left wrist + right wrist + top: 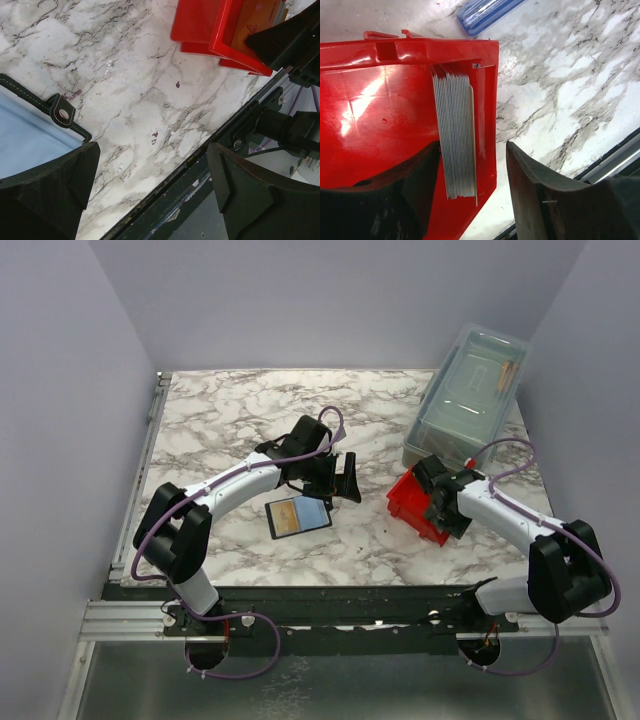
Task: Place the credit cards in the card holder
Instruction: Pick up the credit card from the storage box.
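Observation:
The card holder [298, 516] lies open on the marble, black with a pale blue-grey panel; its strapped corner shows in the left wrist view [35, 125]. My left gripper [346, 480] [150, 192] is open and empty, just right of the holder and above the table. The credit cards [457, 135] stand edge-on as a stack against the right wall of the red bin [380, 125] [408, 502]; an orange card face [260, 17] shows in the left wrist view. My right gripper [435, 504] [475, 200] is open, one finger inside the bin left of the stack, the other outside the bin wall.
A clear lidded box [468, 395] stands at the back right, just behind the red bin; a blue ridged piece [485, 12] lies beyond the bin. The table's near edge and black rail [200, 165] run well in front of my left gripper. Walls close the left, back and right.

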Motion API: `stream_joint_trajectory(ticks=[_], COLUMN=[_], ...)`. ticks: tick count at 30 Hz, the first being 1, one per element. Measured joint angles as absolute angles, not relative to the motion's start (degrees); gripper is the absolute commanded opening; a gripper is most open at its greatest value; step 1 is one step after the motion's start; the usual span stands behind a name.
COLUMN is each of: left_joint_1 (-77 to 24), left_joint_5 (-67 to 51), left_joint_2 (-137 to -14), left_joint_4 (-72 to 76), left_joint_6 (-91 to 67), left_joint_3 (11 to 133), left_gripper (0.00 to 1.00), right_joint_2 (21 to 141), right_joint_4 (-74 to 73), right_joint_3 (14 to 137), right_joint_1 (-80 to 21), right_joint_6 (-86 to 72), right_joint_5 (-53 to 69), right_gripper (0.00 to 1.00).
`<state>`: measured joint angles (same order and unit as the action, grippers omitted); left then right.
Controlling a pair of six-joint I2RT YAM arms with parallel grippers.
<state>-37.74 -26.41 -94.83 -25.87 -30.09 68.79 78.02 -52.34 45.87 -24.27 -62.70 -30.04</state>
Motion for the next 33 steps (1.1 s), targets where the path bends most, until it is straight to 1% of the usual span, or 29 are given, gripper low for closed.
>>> stream_joint_trajectory(ticks=[6, 15, 28, 33], left_joint_1=[-37.74, -37.74, -37.74, -37.74], left_joint_5=[-26.48, -26.59, -26.83, -26.98], left_joint_2=[-94.83, -94.85, -95.15, -95.29], left_joint_4=[-25.85, -25.85, -25.85, -25.82], left_joint_6=[-30.06, -29.87, -29.67, -29.65], left_joint_3=[68.79, 68.79, 68.79, 68.79], left_gripper=[0.96, 0.96, 0.96, 0.96], right_joint_2=[77.60, 77.12, 77.12, 77.12], right_joint_4=[-53.06, -55.40, -57.21, -57.45], right_joint_3=[45.98, 47.92, 49.58, 50.00], right_joint_1=[-24.27, -24.27, -24.27, -24.27], right_joint_6=[-62.48, -61.78, -60.53, -60.03], right_joint_5=[-29.61, -29.21, -28.82, -28.73], right_gripper=[0.52, 0.50, 0.37, 0.34])
